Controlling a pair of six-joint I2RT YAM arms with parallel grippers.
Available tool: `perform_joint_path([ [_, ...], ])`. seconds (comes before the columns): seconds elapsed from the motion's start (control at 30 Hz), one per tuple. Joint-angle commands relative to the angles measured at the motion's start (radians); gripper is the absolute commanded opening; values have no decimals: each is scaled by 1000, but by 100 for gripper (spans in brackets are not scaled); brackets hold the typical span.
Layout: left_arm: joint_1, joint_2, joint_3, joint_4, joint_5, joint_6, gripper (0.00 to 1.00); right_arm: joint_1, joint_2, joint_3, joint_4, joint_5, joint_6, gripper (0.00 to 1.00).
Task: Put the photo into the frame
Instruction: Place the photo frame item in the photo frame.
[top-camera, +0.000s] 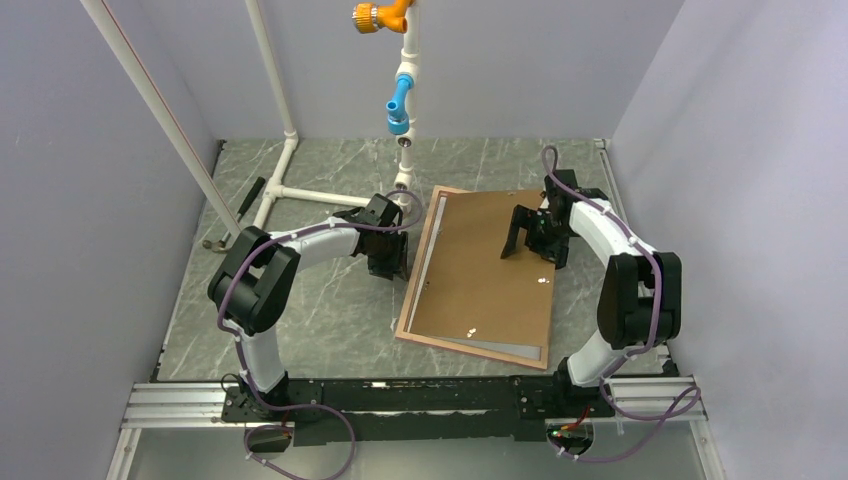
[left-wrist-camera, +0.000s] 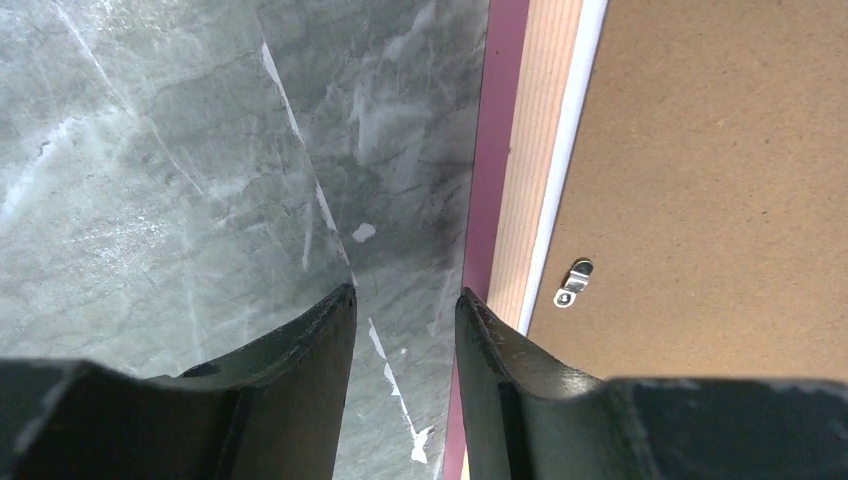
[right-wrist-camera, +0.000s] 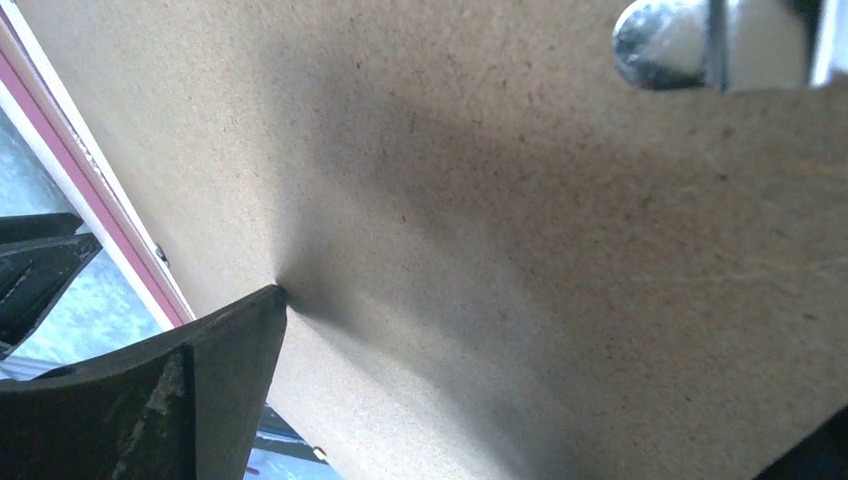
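Top external view: the frame (top-camera: 413, 300) lies face-down right of centre on the desk (top-camera: 330, 300), with the brown board (top-camera: 490, 270) askew on it. In the left wrist view, a white strip between wood and board looks like the margin of the photo (left-wrist-camera: 563, 180), so it seems already in. Squaring and clipping the board remain, I judge. The left fingers (left-wrist-camera: 310, 350), part open and empty, sit at the frame's left edge. The right fingers (right-wrist-camera: 220, 350), spread wide, grip nothing, one tip pressing the board.

Both arms reach forward and bend inward. The left gripper (left-wrist-camera: 405, 300) points down, jaws partly apart; the right gripper (top-camera: 516, 238) angles down, jaws spread wide.
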Motion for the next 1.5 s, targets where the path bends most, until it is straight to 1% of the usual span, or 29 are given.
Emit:
perform_joint_path([
  [0.0,-4,-19,24,-25,-25,6,46,-10,-43,38,-46,192,-17,100],
  [0.23,-3,-24,16,-4,-1,14,46,-9,-44,14,26,53,-20,100],
  [0.4,-4,-41,7,31,62,21,46,-10,-81,-5,139,-264,-24,100],
  [0.47,-3,-55,3,41,77,24,46,-10,-75,5,143,-329,-18,100],
  [0.5,-4,-64,1,47,83,24,46,-10,-74,11,138,-334,-16,100],
  [0.63,-4,-113,-27,98,115,15,46,-9,-88,42,92,-269,-22,100],
  [0.7,-6,-136,-42,134,133,9,45,-9,-100,69,42,-190,-28,100],
  [0.83,-5,-151,-45,157,150,8,45,-9,-127,90,-25,-55,-40,100],
  [0.9,-7,-151,-43,161,164,11,44,-8,-135,77,-33,-37,-40,100],
  [1.0,-22,-169,-48,193,193,29,42,-8,-157,61,-27,-68,-36,100],
  [1.17,-47,-195,-44,208,185,50,43,-10,-201,80,-56,-15,-35,100],
  [1.3,-47,-188,-36,203,184,41,43,-10,-191,68,-49,4,-42,100],
  [1.4,-50,-177,-25,169,139,43,45,-9,-165,65,-59,95,-42,100],
  [1.47,-50,-176,-24,146,101,37,48,-9,-149,66,-68,174,-39,100],
])
